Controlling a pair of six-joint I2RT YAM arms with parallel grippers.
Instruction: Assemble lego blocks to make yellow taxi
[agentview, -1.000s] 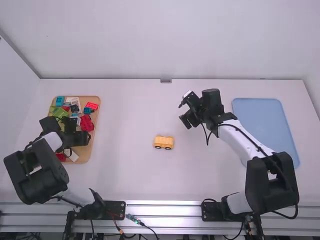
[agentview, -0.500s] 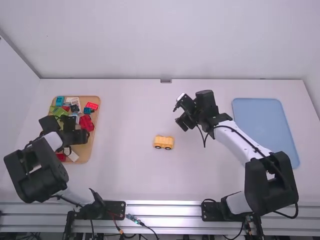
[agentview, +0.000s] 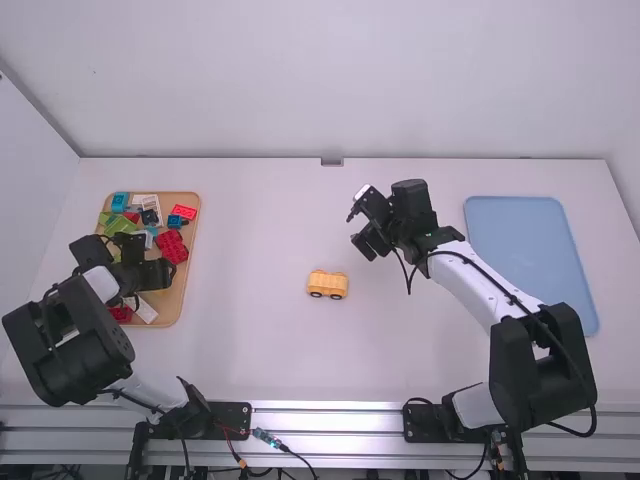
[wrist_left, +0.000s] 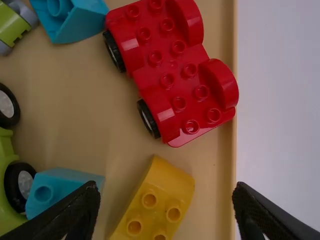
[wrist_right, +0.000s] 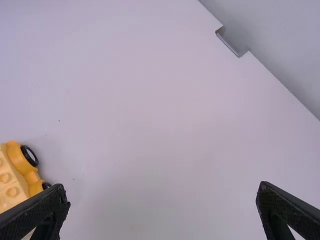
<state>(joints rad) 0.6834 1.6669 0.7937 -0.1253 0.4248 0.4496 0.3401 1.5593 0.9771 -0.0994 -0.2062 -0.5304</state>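
1. Closing the left gripper (wrist_left: 166, 187) from where it stood could have turned the yellow curved brick (wrist_left: 157, 200): its fingers stood wide apart, empty, and the brick lay askew between them.
2. One fingertip stood beside the light blue sloped brick (wrist_left: 62, 190); going down there could have shoved that brick or jammed on it.
3. The other fingertip stood over the right rim of the wooden tray (wrist_left: 230, 150), so a straight descent could have struck wood before reaching the brick.
4. The brick's sloped end looked a poor place to pinch; a hold there could have slipped during the lift.
5. The yellow wheeled base (agentview: 327, 285) stood near the middle of the surface (agentview: 330, 210). Its wheels could have let it roll if the brick were pressed on off-centre, and unsteadied, it could have left the studs unmatched.
6. The high view gave the layout: the tray near the surface's left edge, the blue mat (agentview: 530, 260) near its right edge, the base between them.
7. The left wrist view gave the brick's studs, facing up, and the red wheeled base (wrist_left: 170, 70) close by.
8. The right wrist view gave the right gripper (wrist_right: 164, 186) with fingers spread and nothing gripped, and the yellow base's studs and wheels off to one side.
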